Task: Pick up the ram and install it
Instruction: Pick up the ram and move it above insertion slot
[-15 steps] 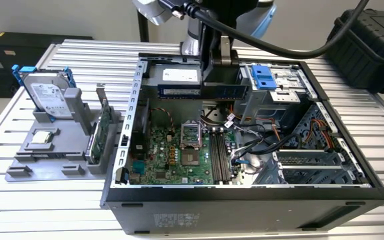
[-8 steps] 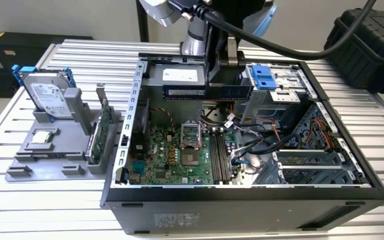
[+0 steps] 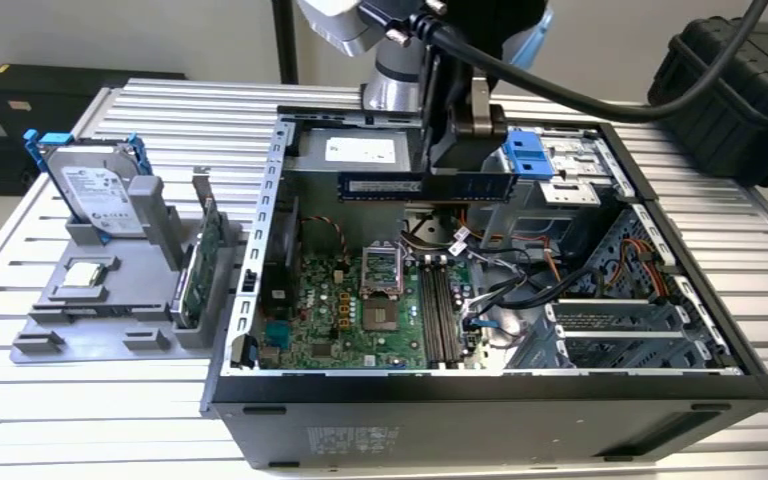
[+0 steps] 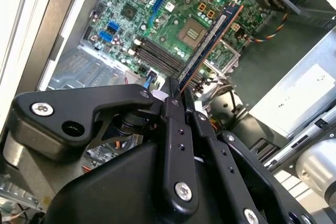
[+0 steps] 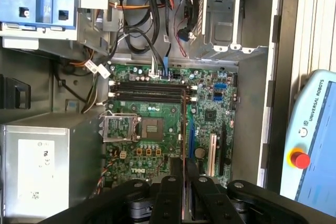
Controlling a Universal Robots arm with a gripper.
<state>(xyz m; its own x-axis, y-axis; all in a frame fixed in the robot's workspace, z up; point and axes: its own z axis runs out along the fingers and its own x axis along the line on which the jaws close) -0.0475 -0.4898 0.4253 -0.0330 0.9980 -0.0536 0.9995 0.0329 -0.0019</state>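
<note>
On the table [image 3: 64, 400], at the exterior view's left: grey rack [image 3: 91, 320] with upright hard drive [image 3: 97, 190]. Centre: open computer case [image 3: 491, 405], motherboard [image 3: 344, 310] exposed. Above the motherboard, held level and apart from it: the ram [image 3: 424, 186], clamped in the end effector [image 3: 454, 165]. At the exterior view's right, beyond the computer case: black carrying case [image 3: 738, 90].

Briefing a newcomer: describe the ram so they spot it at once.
Find the open computer case. Above its motherboard, the gripper holds the ram level: a long, thin bluish stick with dark chips. Unlike the wider green card in the grey holder outside the case, it hangs in the air.
</note>
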